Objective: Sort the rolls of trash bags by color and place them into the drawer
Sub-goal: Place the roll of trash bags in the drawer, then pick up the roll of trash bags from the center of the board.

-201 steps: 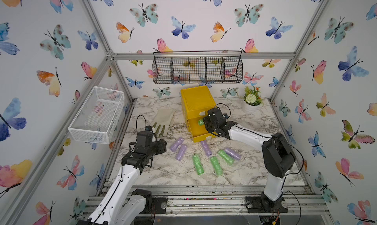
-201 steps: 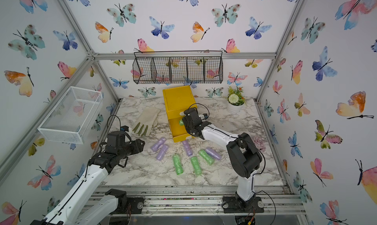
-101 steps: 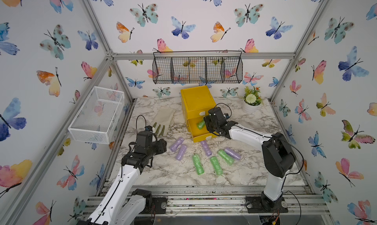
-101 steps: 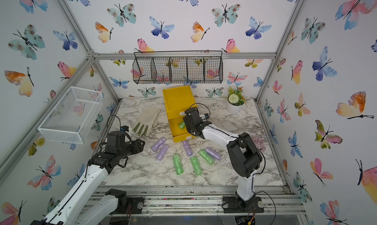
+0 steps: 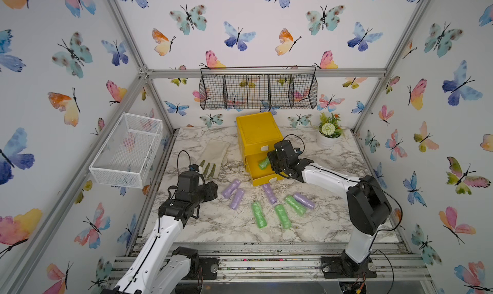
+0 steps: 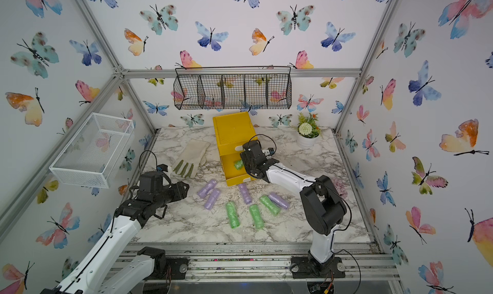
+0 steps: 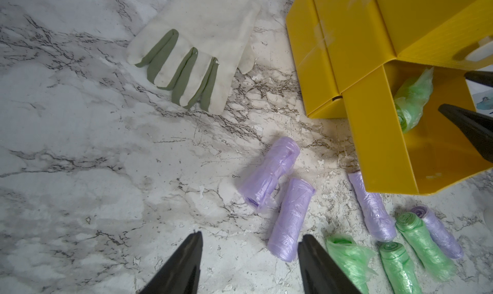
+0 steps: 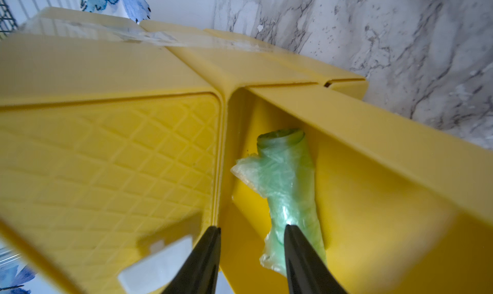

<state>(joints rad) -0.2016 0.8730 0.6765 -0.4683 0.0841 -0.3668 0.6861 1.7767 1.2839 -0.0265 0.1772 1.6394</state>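
Right arm: reaches forward over the drawer (image 8: 373,151); right gripper (image 8: 250,228) parted, empty.
Green roll (image 8: 288,178): crinkly, shiny cylinder lying inside the smooth yellow plastic drawer.
Left gripper (image 7: 249,235): spread, empty, above marble table (image 7: 106,159).

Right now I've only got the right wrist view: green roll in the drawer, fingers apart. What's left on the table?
Observer: On the table: four purple rolls, three green rolls.
Operator: Left arm?
Observer: Left gripper is open and empty, over bare table beside two of the purple ones.
Operator: Anything close to the drawer front?
Observer: One purple roll has an end right at the drawer front edge.
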